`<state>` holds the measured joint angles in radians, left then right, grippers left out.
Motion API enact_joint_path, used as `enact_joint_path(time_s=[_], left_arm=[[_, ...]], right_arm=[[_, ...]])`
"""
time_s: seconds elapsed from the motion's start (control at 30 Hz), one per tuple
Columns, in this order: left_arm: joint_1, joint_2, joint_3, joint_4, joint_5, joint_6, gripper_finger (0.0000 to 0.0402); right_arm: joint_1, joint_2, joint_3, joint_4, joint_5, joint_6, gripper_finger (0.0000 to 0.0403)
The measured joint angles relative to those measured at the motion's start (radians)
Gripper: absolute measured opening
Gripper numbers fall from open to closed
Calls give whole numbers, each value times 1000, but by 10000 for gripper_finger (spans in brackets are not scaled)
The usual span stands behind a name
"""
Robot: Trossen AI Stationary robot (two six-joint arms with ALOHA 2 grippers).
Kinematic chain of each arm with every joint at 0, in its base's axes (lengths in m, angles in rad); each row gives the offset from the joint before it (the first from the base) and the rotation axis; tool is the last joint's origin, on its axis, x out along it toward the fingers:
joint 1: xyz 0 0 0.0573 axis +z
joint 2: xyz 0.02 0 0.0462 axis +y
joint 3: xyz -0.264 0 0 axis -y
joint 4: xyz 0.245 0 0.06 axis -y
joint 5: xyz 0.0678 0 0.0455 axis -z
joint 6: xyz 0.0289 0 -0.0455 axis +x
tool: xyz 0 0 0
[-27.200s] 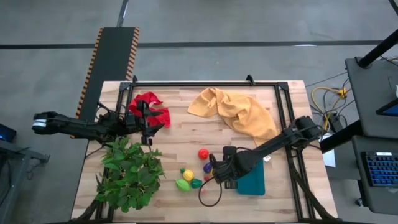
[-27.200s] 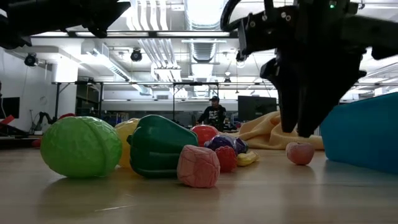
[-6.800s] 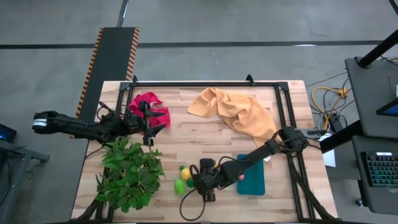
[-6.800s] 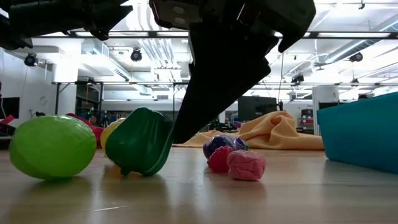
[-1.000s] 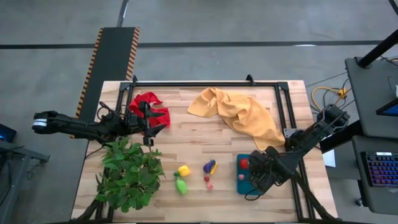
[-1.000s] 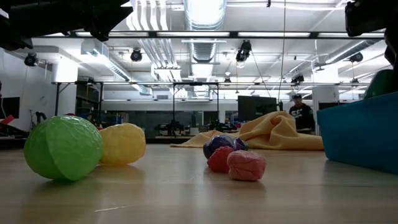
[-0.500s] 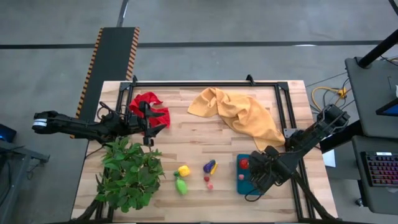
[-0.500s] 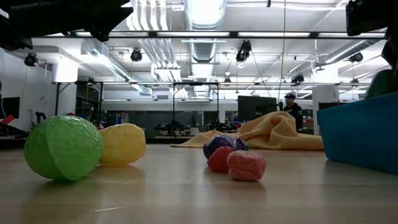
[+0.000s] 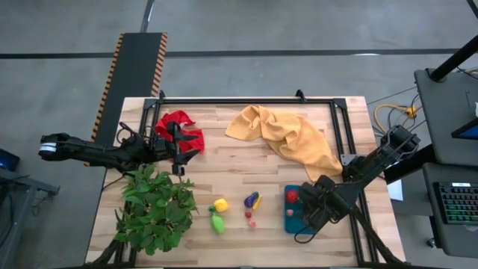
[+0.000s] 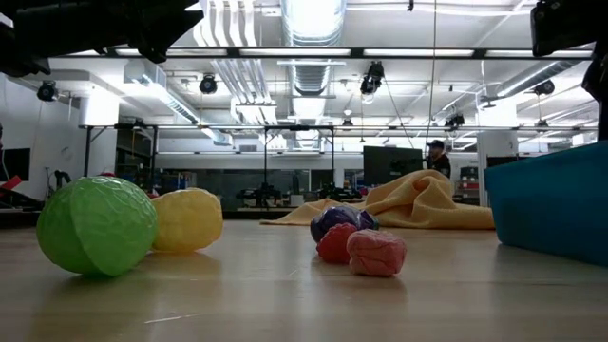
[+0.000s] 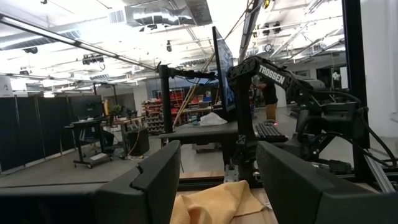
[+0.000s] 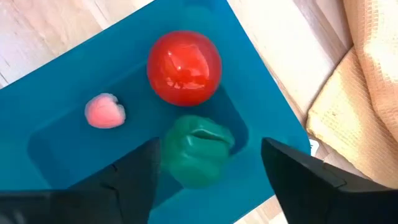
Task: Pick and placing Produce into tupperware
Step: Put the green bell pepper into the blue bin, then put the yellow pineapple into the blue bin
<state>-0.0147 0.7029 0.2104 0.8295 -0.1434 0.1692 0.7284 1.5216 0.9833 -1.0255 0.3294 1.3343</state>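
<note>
The right gripper (image 12: 208,171) is held over the teal tupperware (image 12: 56,93) near the table's front right; its fingers are seen spread apart with nothing clamped between them, the dark green pepper (image 12: 198,149) lying free on the container floor beside the red ball (image 12: 184,67) and a small pink piece (image 12: 104,111). The left gripper (image 11: 214,180) is parked at the far left by the red cloth (image 9: 179,128), its fingers parted and empty. Several pieces are left on the bare wood, well apart from the tupperware: a lime green piece (image 10: 95,225) touching or just beside a yellow piece (image 10: 188,218); a purple piece (image 10: 337,218) with a red piece (image 10: 334,243) and a pink lump (image 10: 376,253) close together. All are judged to be light, hollow, stiff plastic; the glossy rounded ones are likely to roll or slip, so each should be taken across its widest middle, from above; the tiny lumpy pieces may be pinched centrally, with the fingers brought close to the wood.
</note>
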Motion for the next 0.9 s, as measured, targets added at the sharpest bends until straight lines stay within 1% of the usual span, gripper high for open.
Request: enact_joint_path(time_s=[0.1, 0.2, 0.33, 0.43, 0.5, 0.57, 0.63, 0.7, 0.73, 0.8, 0.9], left_arm=[[0, 1, 0, 0, 0, 0, 196], [0, 2, 0, 0, 0, 0, 196], [0, 2, 0, 0, 0, 0, 196], [0, 2, 2, 0, 0, 0, 196], [0, 2, 1, 0, 0, 0, 196], [0, 2, 0, 0, 0, 0, 196], [0, 2, 1, 0, 0, 0, 196], [0, 2, 2, 0, 0, 0, 196], [0, 2, 2, 0, 0, 0, 196], [0, 2, 1, 0, 0, 0, 196], [0, 2, 1, 0, 0, 0, 196]], right_arm=[[0, -1, 0, 0, 1, -1, 285], [0, -1, 12, 3, 25, -7, 291], [0, -1, 47, 42, 138, -86, 288], [0, -1, 78, 140, 241, -227, 281], [0, -2, 91, 253, 304, -361, 276], [0, -2, 95, 395, 330, -526, 271], [-1, -2, 94, 546, 324, -694, 267], [-2, -2, 90, 705, 294, -854, 262], [-2, -2, 87, 782, 255, -933, 260], [-2, -1, 81, 943, 135, -1084, 256], [-2, 0, 70, 1185, -108, -1282, 250]])
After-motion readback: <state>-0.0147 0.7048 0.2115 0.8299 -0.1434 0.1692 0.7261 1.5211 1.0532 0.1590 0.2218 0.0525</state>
